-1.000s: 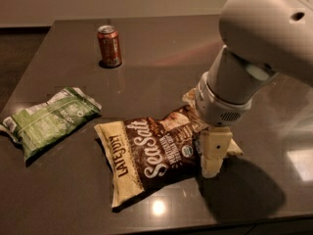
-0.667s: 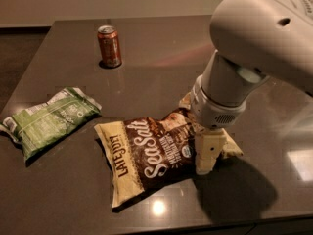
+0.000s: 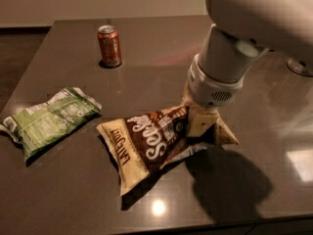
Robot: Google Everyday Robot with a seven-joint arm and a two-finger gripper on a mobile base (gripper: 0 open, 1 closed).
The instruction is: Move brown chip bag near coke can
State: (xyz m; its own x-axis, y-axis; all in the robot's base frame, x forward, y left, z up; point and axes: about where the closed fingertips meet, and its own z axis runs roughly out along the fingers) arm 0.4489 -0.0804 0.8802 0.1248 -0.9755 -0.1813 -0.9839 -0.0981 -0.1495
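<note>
The brown chip bag [image 3: 151,141] lies in the middle of the dark table [image 3: 68,199]; its right end is raised and its left end rests on the surface. My gripper [image 3: 196,120] comes down from the large white arm and is shut on the bag's right end; one cream finger [image 3: 199,124] shows against the bag. The coke can [image 3: 109,46] stands upright at the back of the table, left of centre, well apart from the bag.
A smaller green bag [image 3: 49,119] lies flat at the left edge. A round pale object [image 3: 299,66] sits at the far right, partly behind the arm. The table's front edge runs along the bottom of the view.
The arm has shifted up and left over the bag's right end. That end is now pinched and lifted, so the bag tilts instead of lying flat.
</note>
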